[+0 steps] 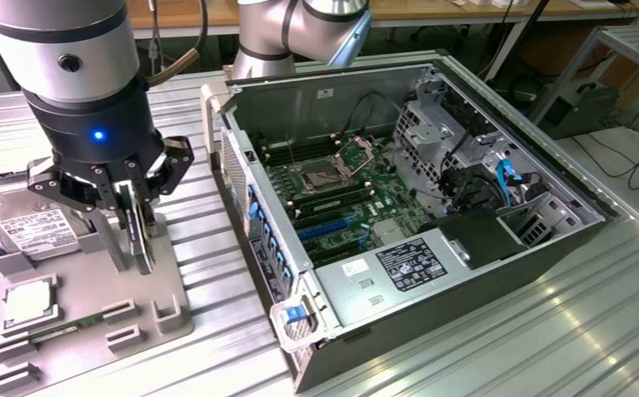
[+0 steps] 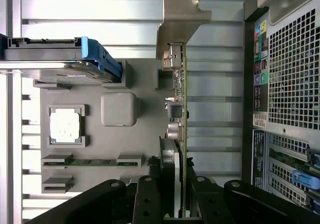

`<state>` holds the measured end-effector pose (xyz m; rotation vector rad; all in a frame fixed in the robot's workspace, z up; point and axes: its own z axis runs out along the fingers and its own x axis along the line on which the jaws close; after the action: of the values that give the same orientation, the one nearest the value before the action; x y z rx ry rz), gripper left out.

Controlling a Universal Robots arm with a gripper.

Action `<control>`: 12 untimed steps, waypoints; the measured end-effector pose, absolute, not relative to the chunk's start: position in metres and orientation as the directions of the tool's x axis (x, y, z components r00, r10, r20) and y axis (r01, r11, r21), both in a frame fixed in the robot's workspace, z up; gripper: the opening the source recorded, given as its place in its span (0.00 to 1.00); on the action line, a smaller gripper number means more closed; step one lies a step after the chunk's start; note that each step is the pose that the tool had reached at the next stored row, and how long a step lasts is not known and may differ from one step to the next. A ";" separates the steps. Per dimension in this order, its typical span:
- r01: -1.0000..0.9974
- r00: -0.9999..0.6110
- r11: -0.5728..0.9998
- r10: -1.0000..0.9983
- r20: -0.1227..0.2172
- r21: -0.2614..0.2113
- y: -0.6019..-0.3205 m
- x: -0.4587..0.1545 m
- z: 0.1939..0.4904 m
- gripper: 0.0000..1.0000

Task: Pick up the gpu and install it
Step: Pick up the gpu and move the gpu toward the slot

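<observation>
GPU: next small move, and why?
Probably a short straight lift: the gripper looks closed on the gpu, which hangs on edge in the air above the gray holder tray, beside the open computer case.

Bright, seemingly overhead light glares off the table [image 1: 568, 331].

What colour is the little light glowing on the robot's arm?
Blue. The light shows best in the exterior view.
</observation>
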<state>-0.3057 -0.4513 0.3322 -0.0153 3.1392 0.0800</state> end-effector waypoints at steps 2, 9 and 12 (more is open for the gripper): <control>-0.010 -1.000 0.999 -0.010 -0.002 0.051 -0.451 -0.306 0.334 0.28; -0.010 -1.000 0.999 -0.010 -0.002 0.051 -0.451 -0.306 0.339 0.28; -0.010 -1.000 0.999 -0.010 -0.002 0.051 -0.451 -0.306 0.341 0.28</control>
<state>-0.3057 -0.4513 0.3414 -0.0153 3.1392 0.0800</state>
